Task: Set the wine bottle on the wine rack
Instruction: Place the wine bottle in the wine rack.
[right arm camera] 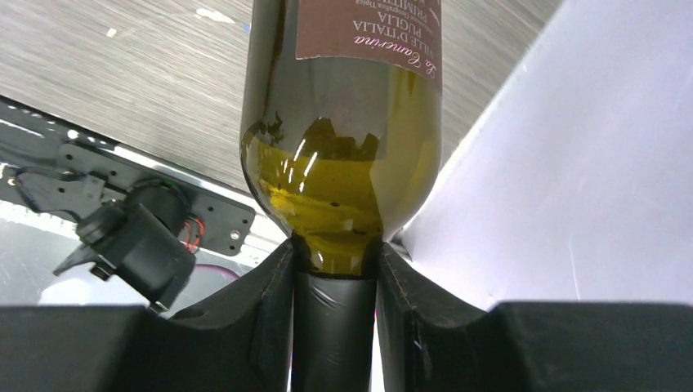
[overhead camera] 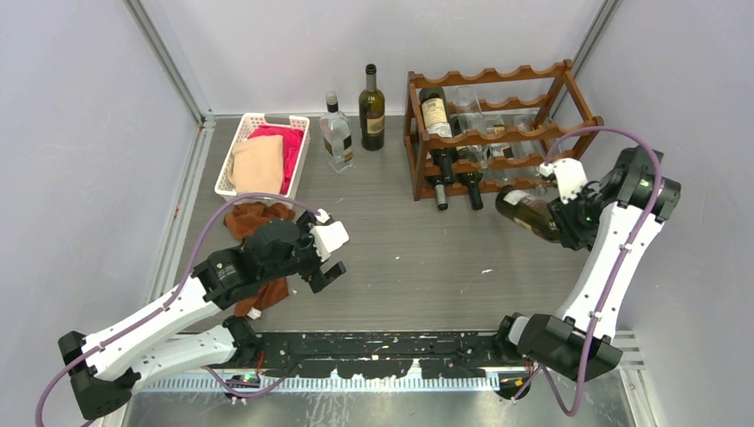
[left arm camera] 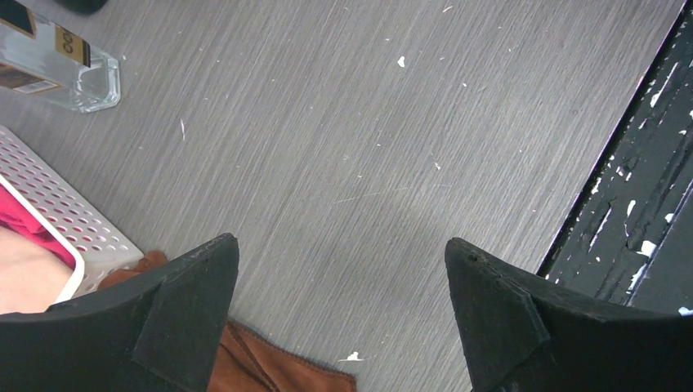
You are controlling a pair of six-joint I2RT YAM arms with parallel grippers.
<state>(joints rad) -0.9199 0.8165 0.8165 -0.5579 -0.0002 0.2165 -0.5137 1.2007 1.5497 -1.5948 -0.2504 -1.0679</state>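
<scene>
The wine bottle point(overhead camera: 526, 213) is dark green glass with a maroon label point(right arm camera: 343, 122). It hangs tilted above the table, just off the right front of the reddish-brown wine rack point(overhead camera: 498, 133). My right gripper point(overhead camera: 566, 226) is shut on its black-foiled neck point(right arm camera: 335, 278), and the bottle's body points away from the fingers. Several bottles lie in the rack. My left gripper point(overhead camera: 326, 269) hovers open over bare table point(left arm camera: 339, 245), with nothing between its fingers.
A dark bottle point(overhead camera: 372, 107) and a clear bottle point(overhead camera: 336, 133) stand left of the rack. A white slotted basket point(overhead camera: 250, 122) holds cloths at the back left. A brown cloth point(overhead camera: 258, 218) lies beside my left arm. The right wall is close to the right arm.
</scene>
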